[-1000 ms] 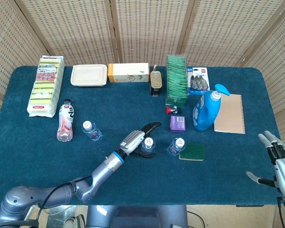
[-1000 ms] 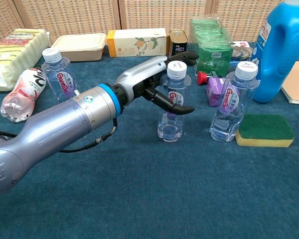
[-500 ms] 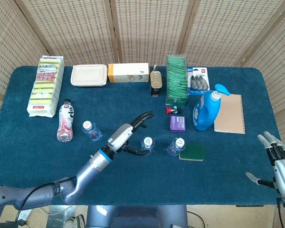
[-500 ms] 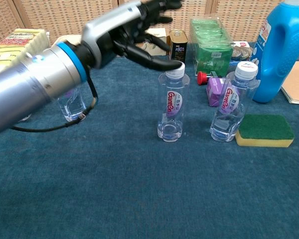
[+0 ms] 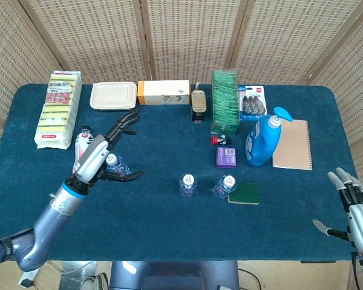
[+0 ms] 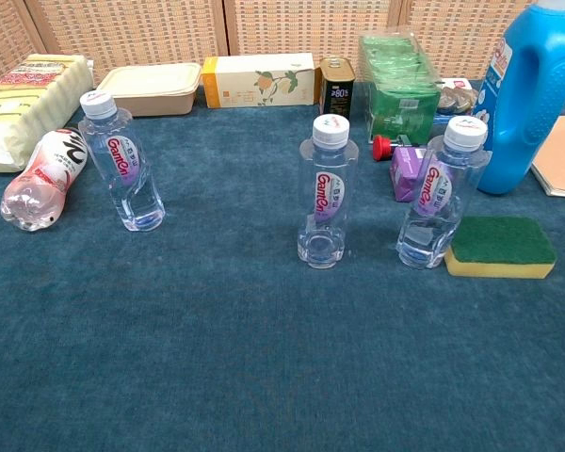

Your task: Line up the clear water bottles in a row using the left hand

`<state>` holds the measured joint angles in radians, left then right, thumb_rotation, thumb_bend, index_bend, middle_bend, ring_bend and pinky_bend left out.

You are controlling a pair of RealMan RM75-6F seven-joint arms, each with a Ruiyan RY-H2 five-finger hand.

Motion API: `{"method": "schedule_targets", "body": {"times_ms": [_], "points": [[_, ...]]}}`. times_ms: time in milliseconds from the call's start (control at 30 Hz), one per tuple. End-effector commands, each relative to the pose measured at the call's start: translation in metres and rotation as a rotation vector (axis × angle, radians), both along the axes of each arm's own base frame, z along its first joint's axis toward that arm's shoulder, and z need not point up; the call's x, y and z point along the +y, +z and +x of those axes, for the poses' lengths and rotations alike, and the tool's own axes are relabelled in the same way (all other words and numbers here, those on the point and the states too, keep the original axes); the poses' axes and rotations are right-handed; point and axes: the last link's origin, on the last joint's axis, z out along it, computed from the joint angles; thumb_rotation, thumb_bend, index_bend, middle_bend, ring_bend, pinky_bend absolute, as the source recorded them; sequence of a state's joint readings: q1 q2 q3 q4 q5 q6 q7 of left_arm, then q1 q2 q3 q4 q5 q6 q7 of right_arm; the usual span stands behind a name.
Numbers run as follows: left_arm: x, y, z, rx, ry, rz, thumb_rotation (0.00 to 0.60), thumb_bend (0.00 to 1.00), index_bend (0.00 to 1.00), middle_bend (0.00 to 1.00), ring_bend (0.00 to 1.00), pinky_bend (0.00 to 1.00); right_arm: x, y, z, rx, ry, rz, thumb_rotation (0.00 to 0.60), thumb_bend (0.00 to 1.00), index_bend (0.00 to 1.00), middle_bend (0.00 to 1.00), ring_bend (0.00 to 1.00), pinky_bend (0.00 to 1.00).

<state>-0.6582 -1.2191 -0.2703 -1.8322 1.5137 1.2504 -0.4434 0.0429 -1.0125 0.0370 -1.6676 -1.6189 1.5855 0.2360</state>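
Three clear water bottles stand upright on the blue table (image 5: 169, 223). The left bottle (image 5: 116, 165) (image 6: 124, 168) stands apart from the other two. The middle bottle (image 5: 187, 184) (image 6: 327, 193) and the right bottle (image 5: 224, 186) (image 6: 441, 195) stand close together near the centre. My left hand (image 5: 101, 150) hovers open over the left bottle with fingers spread, holding nothing; the chest view does not show it. At the table's right front edge my right hand (image 5: 351, 202) stays open and empty.
A pink bottle (image 6: 38, 181) lies beside the left bottle. A green sponge (image 5: 244, 193), purple box (image 5: 226, 157), blue detergent jug (image 5: 263, 140) and notebook (image 5: 292, 145) crowd the right. Boxes, a food container (image 5: 114, 95) and sponge pack (image 5: 58, 109) line the back.
My left hand let go of the middle bottle, rose, and swung left across the table to the left bottle. The middle bottle stays upright where it was released.
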Motion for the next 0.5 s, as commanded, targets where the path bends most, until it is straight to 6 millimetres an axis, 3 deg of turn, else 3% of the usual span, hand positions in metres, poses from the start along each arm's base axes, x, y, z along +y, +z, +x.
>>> {"method": "schedule_targets", "body": {"times_ms": [33, 133, 267, 500], "points": [[0.003, 0.019, -0.033, 0.050, 0.079, 0.047, 0.600, 0.17, 0.00, 0.00, 0.00, 0.22, 0.001, -0.001, 0.001, 0.006, 0.001, 0.002, 0.600, 0.03, 0.02, 0.00, 0.00, 0.00], [0.006, 0.026, -0.074, 0.085, 0.160, 0.050, 0.600, 0.17, 0.00, 0.00, 0.00, 0.21, 0.001, -0.002, 0.002, 0.008, 0.001, 0.004, 0.600, 0.03, 0.02, 0.00, 0.00, 0.00], [0.009, 0.016, -0.120, 0.106, 0.238, -0.004, 0.600, 0.17, 0.00, 0.00, 0.00, 0.20, 0.000, -0.003, 0.002, 0.013, 0.000, 0.004, 0.600, 0.03, 0.02, 0.00, 0.00, 0.00], [0.012, -0.018, -0.164, 0.070, 0.300, -0.102, 0.600, 0.17, 0.00, 0.00, 0.00, 0.19, -0.001, -0.005, 0.003, 0.024, 0.000, 0.008, 0.600, 0.03, 0.02, 0.00, 0.00, 0.00]]}}
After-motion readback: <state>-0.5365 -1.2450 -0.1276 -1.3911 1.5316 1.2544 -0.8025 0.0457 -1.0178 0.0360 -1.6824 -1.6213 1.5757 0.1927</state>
